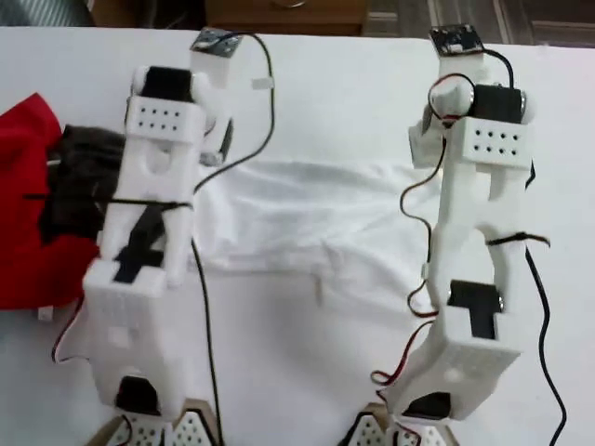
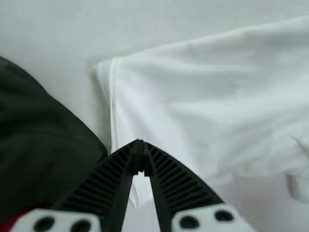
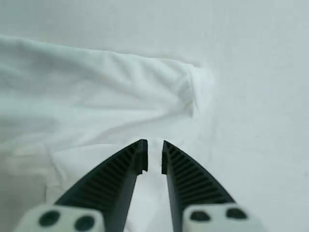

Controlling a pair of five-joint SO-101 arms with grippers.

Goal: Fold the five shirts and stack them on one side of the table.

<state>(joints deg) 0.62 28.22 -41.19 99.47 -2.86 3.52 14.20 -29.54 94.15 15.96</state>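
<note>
Left gripper (image 2: 139,162): black ribbed jaws closed, tips meeting. They sit over the side edge of the white cotton shirt (image 2: 203,96). White cloth shows beneath the tips, but whether any is pinched I cannot tell.

Right gripper (image 3: 154,157): jaws almost closed, with a narrow slit between the tips. It is above the same shirt, near its opposite, folded-over end. No cloth visibly clamped.

High view: white shirt (image 1: 316,218) lies flat and spread widthwise on the white table (image 1: 353,102), spanning the space between the two arms. Its lower edge is uneven and creased, and the upper edge is roughly straight.

Dark crumpled shirt (image 1: 79,181) sits at the left arm's side, lying on top of a red shirt (image 1: 23,149) at the table's edge. In the left wrist view the dark shirt (image 2: 38,145) is just beside the white shirt's edge, with a strip of bare table between them.
</note>
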